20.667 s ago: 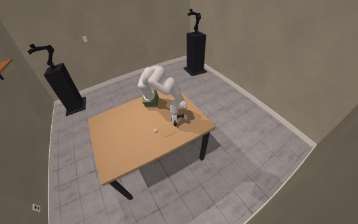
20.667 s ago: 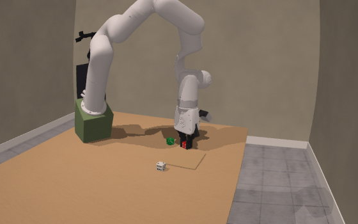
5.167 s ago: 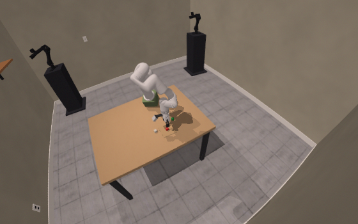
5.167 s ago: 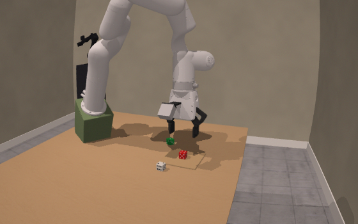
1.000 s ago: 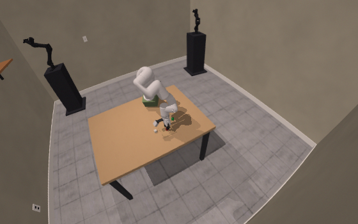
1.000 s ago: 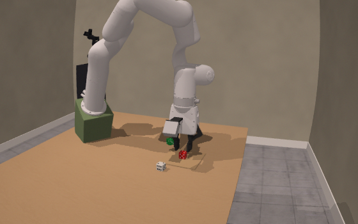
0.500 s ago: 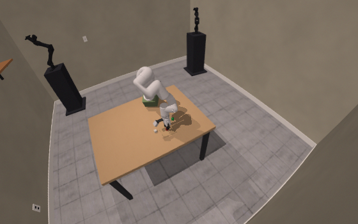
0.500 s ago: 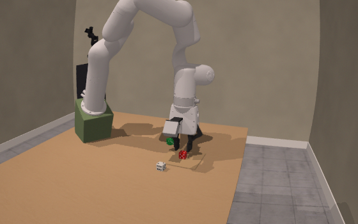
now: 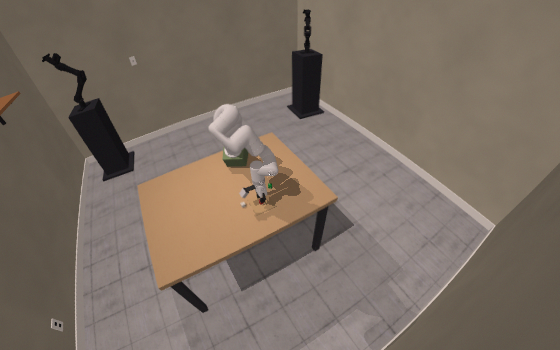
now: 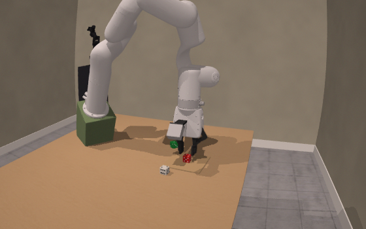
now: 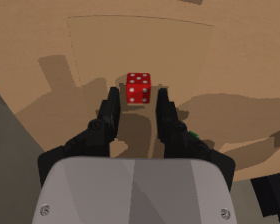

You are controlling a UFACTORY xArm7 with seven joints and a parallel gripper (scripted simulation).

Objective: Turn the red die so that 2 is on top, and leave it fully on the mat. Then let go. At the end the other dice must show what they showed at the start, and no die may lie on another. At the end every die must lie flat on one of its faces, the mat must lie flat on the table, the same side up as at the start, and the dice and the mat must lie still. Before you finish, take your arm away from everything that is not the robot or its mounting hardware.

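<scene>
Green is being shown by the block (image 9: 235,161) (image 10: 97,132) at the left of the exterior view, by which the white arm (image 9: 226,120) (image 10: 100,78) is being borne above the wooden desk (image 9: 194,220) (image 10: 94,183) (image 11: 31,30). Farther right, the white die (image 9: 243,204) (image 10: 165,170) is being supported by the desk, just beside the left corner of the mat (image 9: 264,211) (image 10: 192,166) (image 11: 141,40), with no contact being made with the other dice. Behind it and slightly to the right, the green die (image 9: 270,186) (image 10: 174,144) is being partly hidden by a black finger in the wrist view. Next, the end effector (image 9: 262,199) (image 10: 187,152) (image 11: 138,98) is being held pointing down, released, its two fingers being kept partly apart with nothing being gripped. By the fingertips, the red die (image 10: 186,158) (image 11: 138,88) is being carried by the mat. Four pips are being displayed on its upper face, so 2 is not being shown on top; five pips are being shown on the side above that face in the wrist view
</scene>
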